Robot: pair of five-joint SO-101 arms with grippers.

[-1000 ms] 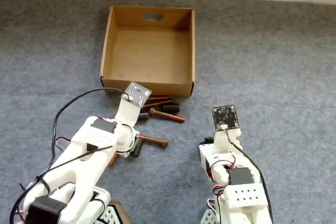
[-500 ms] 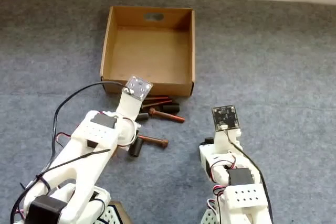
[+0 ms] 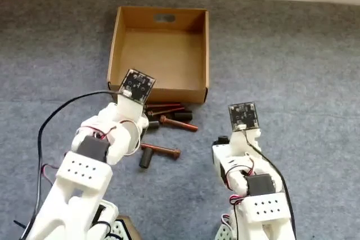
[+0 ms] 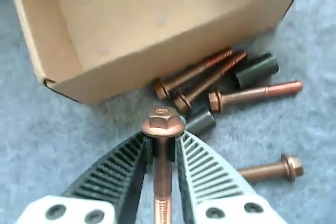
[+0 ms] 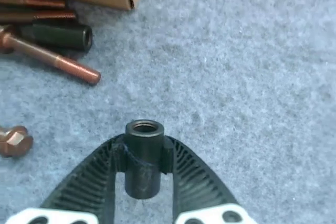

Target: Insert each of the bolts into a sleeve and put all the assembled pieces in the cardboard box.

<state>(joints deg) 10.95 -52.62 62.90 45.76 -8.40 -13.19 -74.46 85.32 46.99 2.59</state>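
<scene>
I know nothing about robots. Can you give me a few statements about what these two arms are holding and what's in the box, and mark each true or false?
1. The left gripper grips a copper-coloured bolt. True.
2. The right gripper holds nothing. False: it is shut on a black sleeve.
3. The cardboard box holds assembled pieces. False: nothing lies in it.
4. Loose bolts lie on the carpet beside the box. True.

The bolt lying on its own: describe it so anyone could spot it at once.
Find the cardboard box. Bolts and sleeves cluster against its front wall. This bolt lies apart, farther out, one end by a lone black sleeve.
</scene>
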